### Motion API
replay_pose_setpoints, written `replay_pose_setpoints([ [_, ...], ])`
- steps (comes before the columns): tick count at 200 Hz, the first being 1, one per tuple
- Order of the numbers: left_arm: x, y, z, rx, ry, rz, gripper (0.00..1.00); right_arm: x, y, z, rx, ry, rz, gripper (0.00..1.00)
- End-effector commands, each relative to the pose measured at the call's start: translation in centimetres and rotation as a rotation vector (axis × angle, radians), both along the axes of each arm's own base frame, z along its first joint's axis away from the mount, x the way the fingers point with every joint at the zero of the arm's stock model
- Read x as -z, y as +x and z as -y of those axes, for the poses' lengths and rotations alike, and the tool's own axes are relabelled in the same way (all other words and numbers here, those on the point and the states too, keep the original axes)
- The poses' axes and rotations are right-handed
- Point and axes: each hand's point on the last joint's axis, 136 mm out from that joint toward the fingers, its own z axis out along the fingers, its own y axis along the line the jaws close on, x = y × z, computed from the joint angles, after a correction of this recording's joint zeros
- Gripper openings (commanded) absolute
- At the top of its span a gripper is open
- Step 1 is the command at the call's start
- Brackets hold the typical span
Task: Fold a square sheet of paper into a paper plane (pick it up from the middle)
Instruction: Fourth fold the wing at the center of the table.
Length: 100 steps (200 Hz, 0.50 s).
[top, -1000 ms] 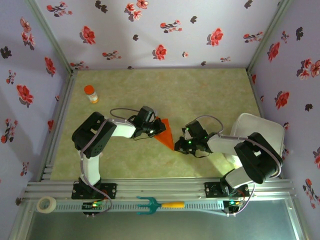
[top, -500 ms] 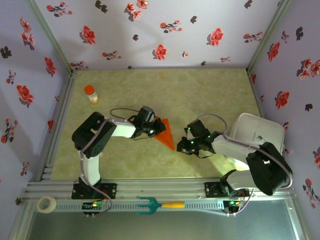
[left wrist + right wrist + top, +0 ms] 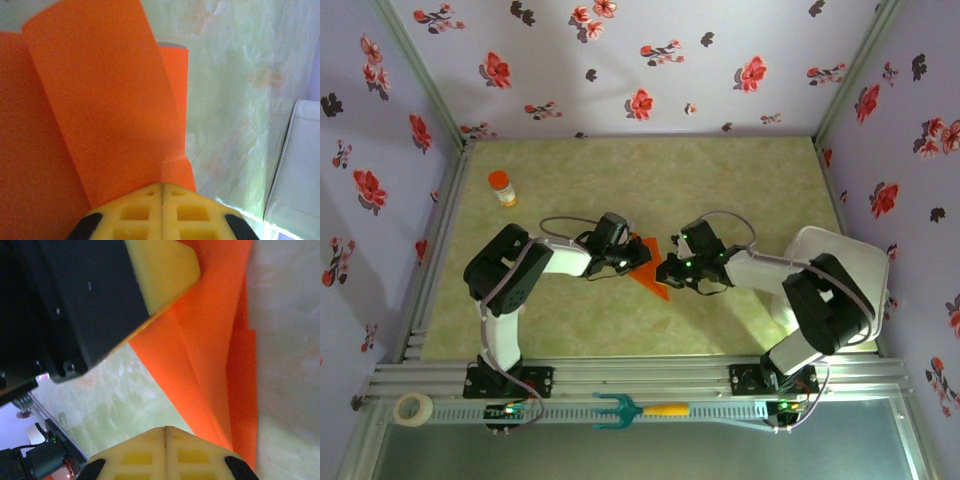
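Note:
The orange-red sheet of paper point(image 3: 649, 276) lies folded into a pointed triangle on the green mat, with layered flaps showing point(image 3: 100, 100) point(image 3: 215, 350). My left gripper point(image 3: 632, 256) is shut, its yellow tips point(image 3: 163, 186) set against the paper's left part; no paper shows in the seam between them. My right gripper point(image 3: 667, 270) is shut too, its tips point(image 3: 165, 429) at the paper's right edge with the sheet running under one finger. One of the left gripper's fingers point(image 3: 165, 270) sits close across the paper in the right wrist view.
A small orange-capped bottle point(image 3: 501, 187) stands at the back left of the mat. A white tub point(image 3: 850, 265) point(image 3: 300, 165) sits at the right. A tape roll point(image 3: 414, 408) and a teal fork tool point(image 3: 635, 409) lie on the front rail. Flowered walls close in three sides.
My right gripper has swung left from beside the paper's tip onto its right edge, and its jaws have shut fully. The left gripper and the paper have stayed put.

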Motion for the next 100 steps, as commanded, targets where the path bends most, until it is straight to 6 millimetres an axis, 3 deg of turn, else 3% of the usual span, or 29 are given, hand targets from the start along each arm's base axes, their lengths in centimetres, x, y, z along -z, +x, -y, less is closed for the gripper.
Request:
replay_pose_setpoints([
  [1,4.18,-1.37,-2.28,-0.032,0.107,-0.103,0.0,-0.72,1.24,-0.89,0.008,0.034,0.02,0.02],
  [100,4.44,-1.55,-2.48,-0.033,0.107,-0.106,0.0,-0.36,1.76,-1.44,0.005,0.064,0.004,0.01],
])
